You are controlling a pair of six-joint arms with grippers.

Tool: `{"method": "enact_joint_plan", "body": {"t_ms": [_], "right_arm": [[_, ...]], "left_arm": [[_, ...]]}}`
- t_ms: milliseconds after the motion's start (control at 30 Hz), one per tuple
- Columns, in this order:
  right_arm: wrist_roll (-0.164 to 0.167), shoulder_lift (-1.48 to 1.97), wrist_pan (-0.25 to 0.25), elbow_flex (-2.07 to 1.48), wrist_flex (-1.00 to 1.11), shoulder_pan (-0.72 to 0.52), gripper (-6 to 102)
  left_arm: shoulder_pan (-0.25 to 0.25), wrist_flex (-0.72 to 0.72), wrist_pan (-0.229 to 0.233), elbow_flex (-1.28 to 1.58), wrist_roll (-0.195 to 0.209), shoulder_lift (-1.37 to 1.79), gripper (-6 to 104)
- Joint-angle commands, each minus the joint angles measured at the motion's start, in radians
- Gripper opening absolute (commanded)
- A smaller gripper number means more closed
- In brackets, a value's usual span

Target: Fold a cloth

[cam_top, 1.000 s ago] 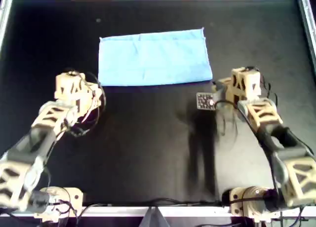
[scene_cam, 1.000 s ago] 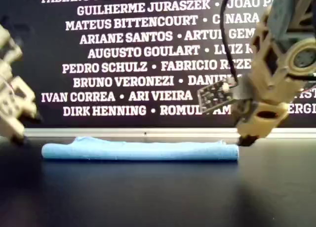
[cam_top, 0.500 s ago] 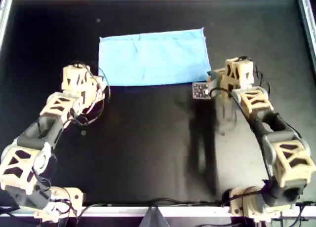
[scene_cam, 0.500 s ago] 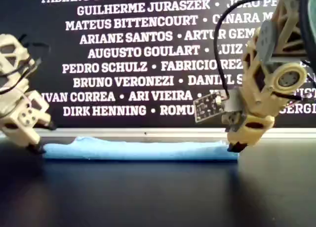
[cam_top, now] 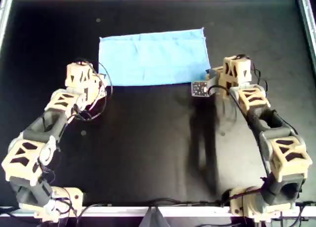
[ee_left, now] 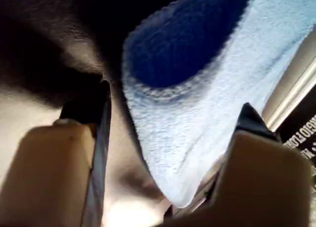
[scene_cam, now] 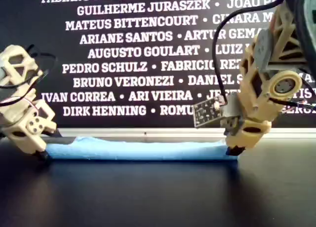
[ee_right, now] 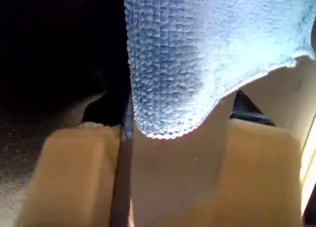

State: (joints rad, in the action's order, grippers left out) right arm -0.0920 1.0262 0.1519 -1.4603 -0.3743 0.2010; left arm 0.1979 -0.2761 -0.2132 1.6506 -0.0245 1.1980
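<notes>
Lying far on the black surface [cam_top: 148, 148] in the overhead view, the cloth [cam_top: 154, 57] has each near corner between spread fingers of the left gripper [ee_left: 168, 153] and the right gripper [ee_right: 173, 138]; closing too shallow, either may catch one layer or slip.

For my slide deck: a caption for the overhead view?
Both open grippers, left and right, reach the near corners of the cloth.

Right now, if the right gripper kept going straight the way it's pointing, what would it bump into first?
Most likely the cloth. In the right wrist view a corner of it already lies between the open right gripper jaws. The overhead view shows that gripper at the cloth's near right corner. Whether it touches yet is unclear.
</notes>
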Motion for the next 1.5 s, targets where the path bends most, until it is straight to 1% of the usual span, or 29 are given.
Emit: {"method": "enact_joint_plan", "body": {"t_ms": [0, 267, 367, 433, 467, 600, 800, 933, 967, 1033, 1167, 1300, 1367, 1467], "right_arm": [[-0.005, 0.037, 0.009, 0.077, 0.040, -0.002, 81], [-0.003, 0.009, 0.006, 0.118, 0.018, -0.002, 81], [-0.003, -0.026, 0.012, 0.158, 0.015, 0.000, 81], [-0.003, -0.029, 0.011, 0.178, -0.011, 0.008, 81], [-0.003, -0.029, 0.000, 0.184, -0.035, 0.015, 81], [-0.003, -0.029, 0.000, 0.186, -0.103, 0.018, 81], [-0.003, -0.029, 0.012, 0.178, -0.106, 0.018, 81], [-0.003, -0.029, 0.012, 0.178, -0.106, 0.018, 79], [-0.003, -0.029, 0.014, 0.178, -0.106, 0.018, 77], [-0.003, -0.029, 0.014, 0.181, -0.106, 0.018, 69], [-0.005, -0.029, 0.014, 0.184, -0.106, 0.018, 48], [-0.005, -0.029, 0.014, 0.186, -0.094, 0.018, 28], [-0.005, -0.038, 0.014, 0.186, -0.087, 0.017, 21], [-0.005, -0.040, 0.014, 0.189, -0.084, 0.017, 12]], "left_arm": [[0.009, 0.029, 0.002, -0.066, 0.005, 0.025, 90], [0.008, 0.029, 0.002, -0.069, 0.005, -0.057, 90], [0.008, 0.029, 0.002, -0.069, 0.005, -0.057, 90], [0.008, 0.029, 0.002, -0.069, 0.005, -0.057, 90], [0.008, 0.029, 0.002, -0.069, 0.005, -0.058, 90], [0.008, 0.029, 0.002, -0.067, 0.005, -0.058, 90], [0.008, 0.029, 0.002, -0.061, 0.005, -0.058, 90], [0.008, 0.029, 0.002, -0.051, 0.005, -0.058, 87], [0.008, 0.029, 0.002, -0.052, 0.005, -0.058, 85], [0.008, 0.029, 0.002, -0.064, 0.005, -0.058, 81], [0.008, 0.029, 0.002, -0.066, 0.005, -0.058, 71], [0.008, 0.029, 0.002, -0.066, 0.005, -0.058, 55], [0.008, 0.029, 0.002, -0.067, 0.005, -0.058, 47], [0.008, 0.031, -0.002, -0.069, 0.003, -0.054, 34]]}}
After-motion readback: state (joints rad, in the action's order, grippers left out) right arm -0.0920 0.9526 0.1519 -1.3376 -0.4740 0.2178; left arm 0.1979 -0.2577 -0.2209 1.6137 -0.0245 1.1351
